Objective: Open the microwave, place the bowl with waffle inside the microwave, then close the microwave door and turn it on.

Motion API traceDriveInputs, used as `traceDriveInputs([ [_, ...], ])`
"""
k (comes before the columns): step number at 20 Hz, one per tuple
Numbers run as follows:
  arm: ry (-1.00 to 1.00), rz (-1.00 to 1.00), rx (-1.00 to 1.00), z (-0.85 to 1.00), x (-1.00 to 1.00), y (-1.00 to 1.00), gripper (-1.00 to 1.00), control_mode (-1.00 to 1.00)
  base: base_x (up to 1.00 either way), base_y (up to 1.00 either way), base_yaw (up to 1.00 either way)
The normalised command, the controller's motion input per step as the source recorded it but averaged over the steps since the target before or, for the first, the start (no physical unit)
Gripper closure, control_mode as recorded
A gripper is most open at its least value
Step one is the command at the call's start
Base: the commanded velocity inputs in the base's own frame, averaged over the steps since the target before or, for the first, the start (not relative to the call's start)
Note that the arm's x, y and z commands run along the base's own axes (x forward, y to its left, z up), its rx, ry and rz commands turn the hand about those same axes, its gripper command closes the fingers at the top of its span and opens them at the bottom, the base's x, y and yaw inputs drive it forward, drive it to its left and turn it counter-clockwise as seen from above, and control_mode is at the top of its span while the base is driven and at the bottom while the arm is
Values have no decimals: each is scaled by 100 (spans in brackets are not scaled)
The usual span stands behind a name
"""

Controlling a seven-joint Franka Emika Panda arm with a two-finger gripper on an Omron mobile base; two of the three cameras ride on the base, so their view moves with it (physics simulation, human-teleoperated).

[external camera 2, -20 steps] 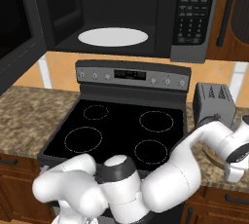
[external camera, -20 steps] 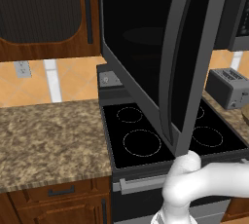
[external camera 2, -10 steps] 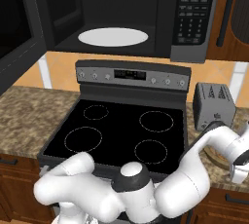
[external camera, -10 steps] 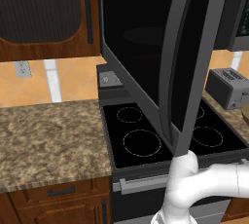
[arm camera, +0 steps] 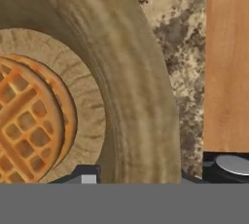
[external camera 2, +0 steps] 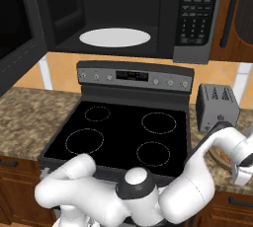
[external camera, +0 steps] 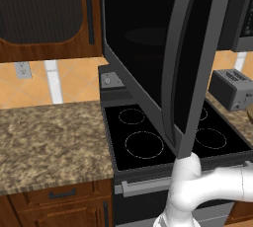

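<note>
Hand view, nearest: the brown bowl (arm camera: pixel 121 82) lies close under the camera, its wide rim running top to bottom, the waffle (arm camera: pixel 26 121) sitting on the bowl floor at left. Beyond the rim, speckled granite counter (arm camera: pixel 187 47), then a wooden panel (arm camera: pixel 226 62) at right.

Change over the last second: in the right base view the forearm has swung further right and lower, the wrist now down past the toaster (external camera 2: pixel 216 106) over the bowl's edge (external camera 2: pixel 225 159). In the left base view the elbow has dropped. Judgement: the arm is closing in for the bowl pickup; step one is done.

Farther back: the microwave door (external camera: pixel 163 53) stands swung wide open over the stove (external camera 2: pixel 123 132); the microwave (external camera 2: pixel 123 14) cavity shows its white turntable (external camera 2: pixel 114 37).

Hard to make out: the gripper (arm camera: pixel 141 177) shows just dark stubs at the frame bottom, so I cannot tell whether it is spread or closed, nor whether it touches the rim. The bowl is cut off in every view.
</note>
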Motion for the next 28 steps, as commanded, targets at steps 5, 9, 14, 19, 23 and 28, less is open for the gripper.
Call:
traceDriveInputs([
  [5,-33,7,-7,4,-23,81,100,-100,0,0,0],
  [9,-45,25,-7,61,-18,99,100,-100,0,0,0],
  [14,-34,31,0,76,-5,100,100,-100,0,0,0],
  [19,-21,31,0,98,0,89,100,-100,0,0,0],
  [23,-10,26,-15,100,-4,78,100,-100,0,0,0],
  [28,0,13,-24,100,-14,66,100,-100,0,0,0],
])
